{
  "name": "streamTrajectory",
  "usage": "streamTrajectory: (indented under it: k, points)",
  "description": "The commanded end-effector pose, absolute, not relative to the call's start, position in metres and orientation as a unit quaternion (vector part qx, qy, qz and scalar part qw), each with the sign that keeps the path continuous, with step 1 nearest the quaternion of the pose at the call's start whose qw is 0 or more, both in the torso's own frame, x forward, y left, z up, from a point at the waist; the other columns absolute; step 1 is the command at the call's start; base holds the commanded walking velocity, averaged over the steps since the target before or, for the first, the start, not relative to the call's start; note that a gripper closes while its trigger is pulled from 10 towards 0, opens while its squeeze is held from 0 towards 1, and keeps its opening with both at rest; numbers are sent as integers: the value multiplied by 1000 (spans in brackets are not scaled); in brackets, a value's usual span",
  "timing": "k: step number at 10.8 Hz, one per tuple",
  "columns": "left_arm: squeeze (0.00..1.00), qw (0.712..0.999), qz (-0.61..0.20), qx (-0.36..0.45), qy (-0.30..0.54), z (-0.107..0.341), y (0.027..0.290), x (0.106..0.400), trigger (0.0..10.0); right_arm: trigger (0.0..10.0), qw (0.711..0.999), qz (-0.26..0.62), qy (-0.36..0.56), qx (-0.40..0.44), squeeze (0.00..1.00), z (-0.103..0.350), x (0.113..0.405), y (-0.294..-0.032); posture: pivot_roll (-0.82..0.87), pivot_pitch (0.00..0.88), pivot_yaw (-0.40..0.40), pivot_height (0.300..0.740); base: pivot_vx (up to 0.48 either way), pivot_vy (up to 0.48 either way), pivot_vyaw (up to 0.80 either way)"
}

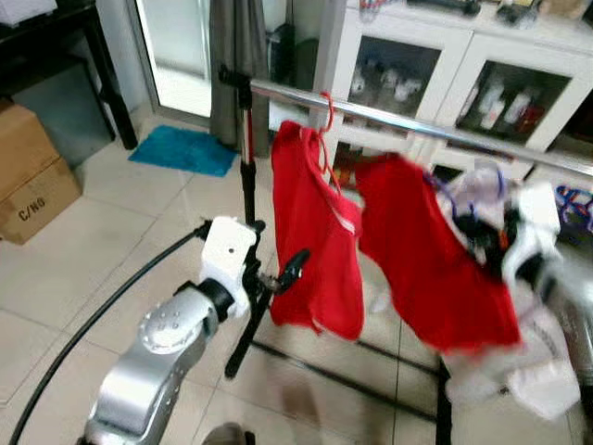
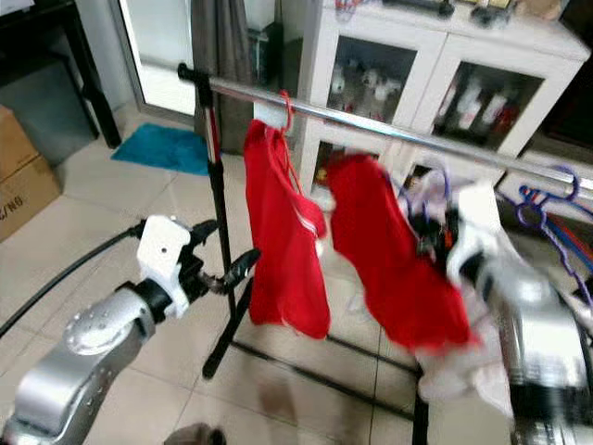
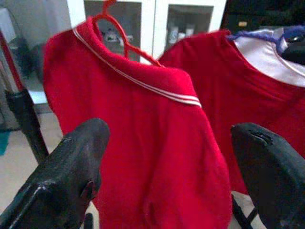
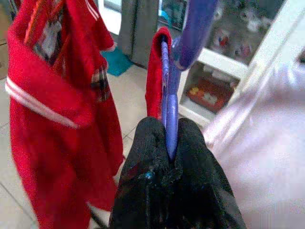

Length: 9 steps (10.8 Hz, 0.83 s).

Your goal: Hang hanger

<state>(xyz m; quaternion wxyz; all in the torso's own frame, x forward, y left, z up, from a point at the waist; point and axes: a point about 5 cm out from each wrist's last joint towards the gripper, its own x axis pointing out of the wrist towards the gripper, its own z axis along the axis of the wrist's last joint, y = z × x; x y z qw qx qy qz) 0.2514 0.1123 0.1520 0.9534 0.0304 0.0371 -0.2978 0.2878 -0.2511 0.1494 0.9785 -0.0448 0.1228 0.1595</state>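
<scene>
We held the purple hanger (image 4: 167, 102) pinched between the two black fingers of our right gripper (image 4: 167, 152), its shaft rising straight out of the closed tips in the wrist view. It carried a red garment (image 1: 435, 260) with pale fabric (image 1: 533, 366) bunched behind it, right of centre in the left eye view and just below the chrome rail (image 1: 417, 125). We judged the hook not yet over the rail: the load sat lower than its neighbour and was blurred, so the hanging itself was still to do.

One red shirt (image 1: 315, 232) with a white-striped collar already hung on a red hanger (image 1: 326, 116) near the rail's left end. Another purple hanger (image 2: 542, 209) hung on the rail at the far right of the right eye view.

Our left gripper (image 1: 283, 274) waited at lower centre-left, close beside the hung shirt's edge without touching it, its fingers (image 3: 71, 171) spread wide and empty.

The rack stood on a black upright pole (image 1: 248, 232) over pale floor tiles (image 1: 120, 241). Behind it ran a white glass-fronted cabinet (image 1: 445, 65); a blue mat (image 1: 185, 150) lay at upper left, a cardboard box (image 1: 32, 176) at the left edge, and a black cable (image 1: 93, 320) ran along our left arm.
</scene>
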Motion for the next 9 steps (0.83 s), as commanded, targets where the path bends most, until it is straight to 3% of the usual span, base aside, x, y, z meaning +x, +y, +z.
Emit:
streamTrajectory:
  k: [1, 6, 7, 8, 9]
  points:
    - [165, 952, -301, 34, 33, 152, 110, 252, 10000, 0, 983, 148, 102, -46, 0, 160, 284, -249, 99, 17, -45, 740, 0, 0, 0]
    - [161, 944, -326, 43, 28, 148, 102, 259, 10000, 0, 989, 98, 113, -15, 0, 148, 248, -223, 81, 18, -17, 740, 0, 0, 0]
    - [290, 936, -351, 23, 24, 151, 98, 262, 10000, 0, 987, 97, 129, -20, 0, 144, 240, -218, 84, 17, -23, 740, 0, 0, 0]
    - [1000, 926, -377, 9, 25, 153, 93, 266, 10000, 0, 985, 100, 135, -28, 0, 145, 232, -212, 87, 13, -18, 740, 0, 0, 0]
    - [1000, 914, -405, 22, 29, 153, 90, 271, 10000, 0, 983, 65, 156, -75, 0, 144, 226, -217, 73, 11, -8, 740, 0, 0, 0]
